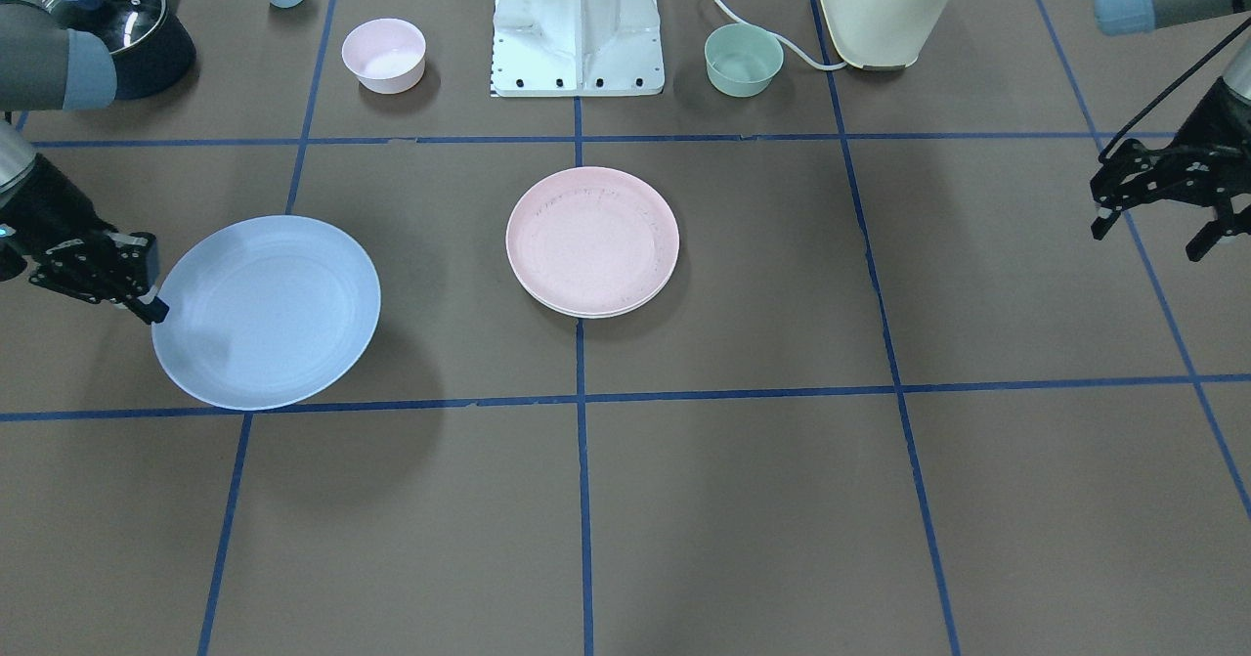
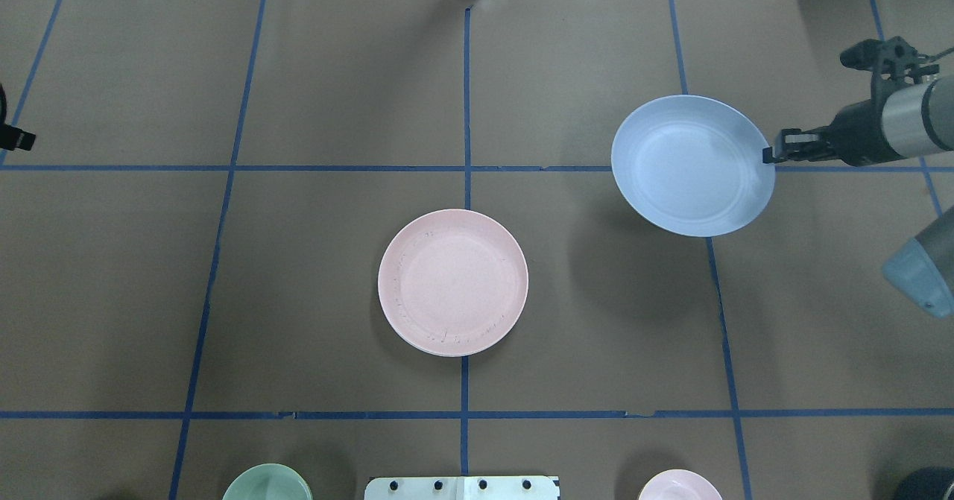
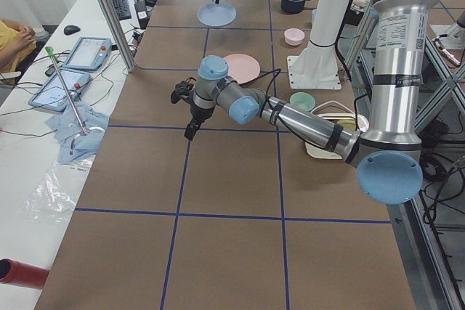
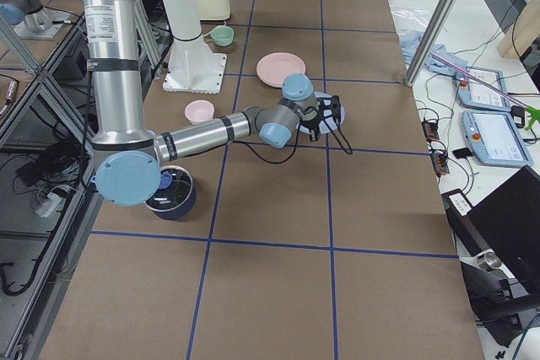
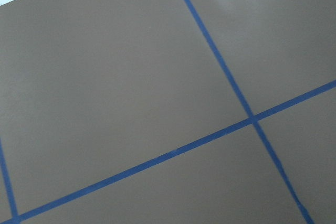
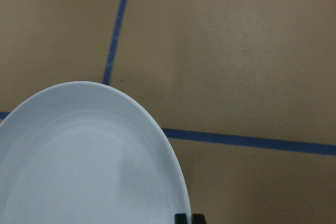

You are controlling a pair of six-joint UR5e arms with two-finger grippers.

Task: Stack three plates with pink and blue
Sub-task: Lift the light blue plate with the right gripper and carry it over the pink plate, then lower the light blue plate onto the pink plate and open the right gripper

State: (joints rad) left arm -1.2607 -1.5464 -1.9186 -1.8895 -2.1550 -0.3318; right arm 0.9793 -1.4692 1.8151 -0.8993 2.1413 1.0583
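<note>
Front-facing view: my right gripper (image 1: 147, 302) is clamped on the rim of the light blue round shallow plastic plate (image 1: 266, 311). The plate hangs above the brown table (image 1: 743, 500), its shadow cast apart beneath it. The pale pink round speckled plastic plate (image 1: 592, 238) sits mid-table on a cream-white round plastic plate (image 1: 584, 314), of which only a sliver of rim shows. My left gripper (image 1: 1155, 234) hovers with fingers spread and empty, well out on the pink plate's other side

Overhead view: the blue plate juts from my right gripper toward the pink plate, so the rim I hold is the edge farthest from it. The pink plate lies to my left of the blue plate and nearer my base, well apart from it. That makes 2 plates stacked and 1 in my grip

Right wrist view: the blue plate fills the lower left, with 2 dark fingertips (image 6: 180, 219) pinching its edge; the pink plate is out of sight

Left wrist view: only table and blue tape lines (image 5: 173, 153)

I judge the right arm must carry the blue plate's centre over the pink plate's, then lower it level
</note>
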